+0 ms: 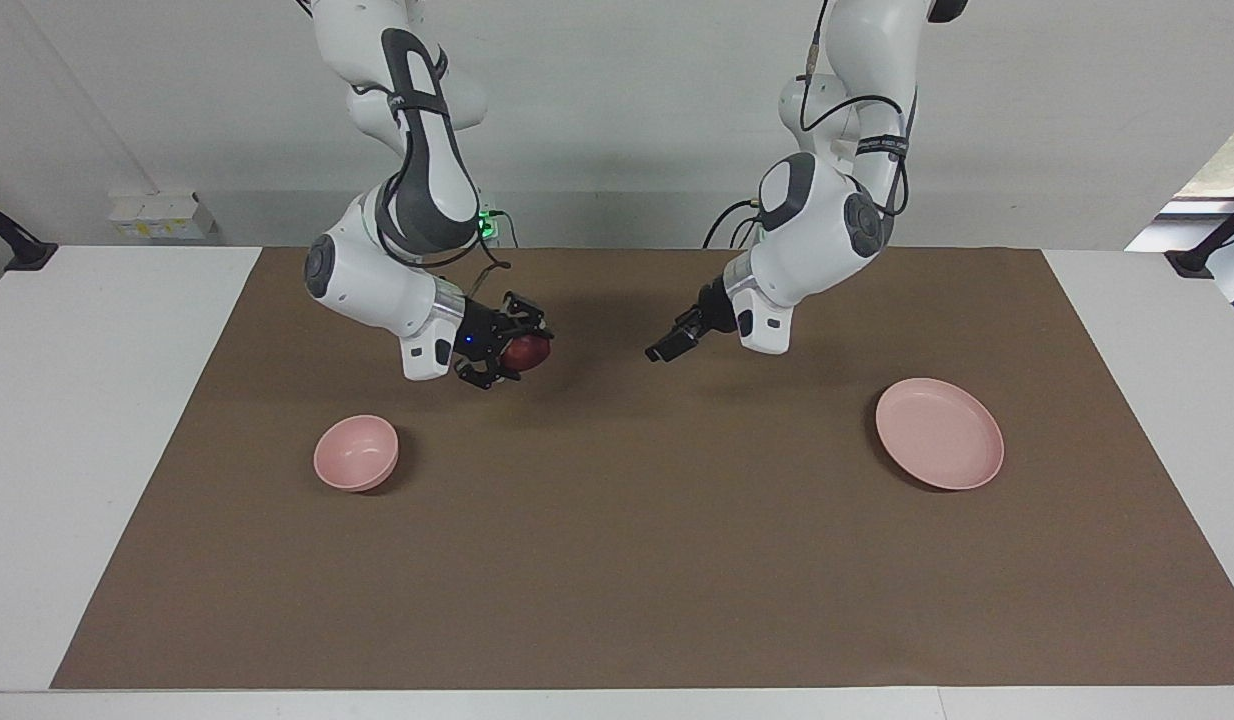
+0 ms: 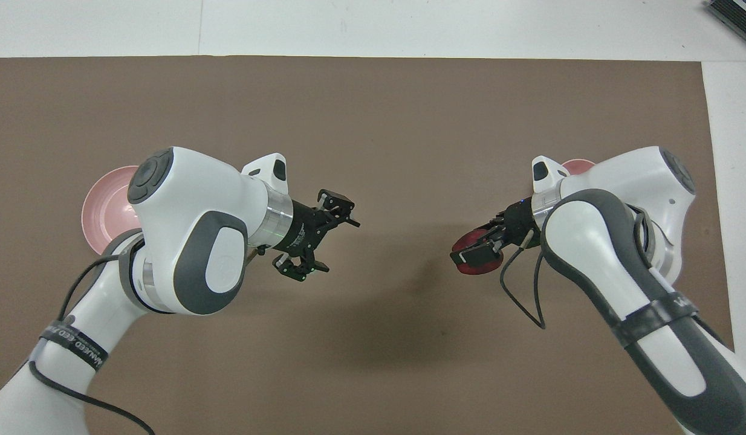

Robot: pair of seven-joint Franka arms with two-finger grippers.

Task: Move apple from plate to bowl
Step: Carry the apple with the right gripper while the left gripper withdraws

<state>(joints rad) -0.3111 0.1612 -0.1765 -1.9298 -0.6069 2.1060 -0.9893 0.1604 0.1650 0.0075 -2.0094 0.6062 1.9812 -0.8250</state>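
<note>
I'm gripping the apple [image 1: 526,352] in my right gripper [image 1: 512,352] above the mat, plate [image 1: 939,433] emptied, bowl [image 1: 356,453] awaiting the drop; left gripper [image 1: 674,339] is moving, fingers spread.

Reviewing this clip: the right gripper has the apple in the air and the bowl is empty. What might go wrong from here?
1. The right gripper holds the apple sideways over bare mat, not over the bowl; a slip would send it rolling.
2. The bowl is small and deep, so a release off-centre or from high up may clip its rim or tip it.
3. The left gripper hangs open over the mat nearby; the plate is empty.
</note>
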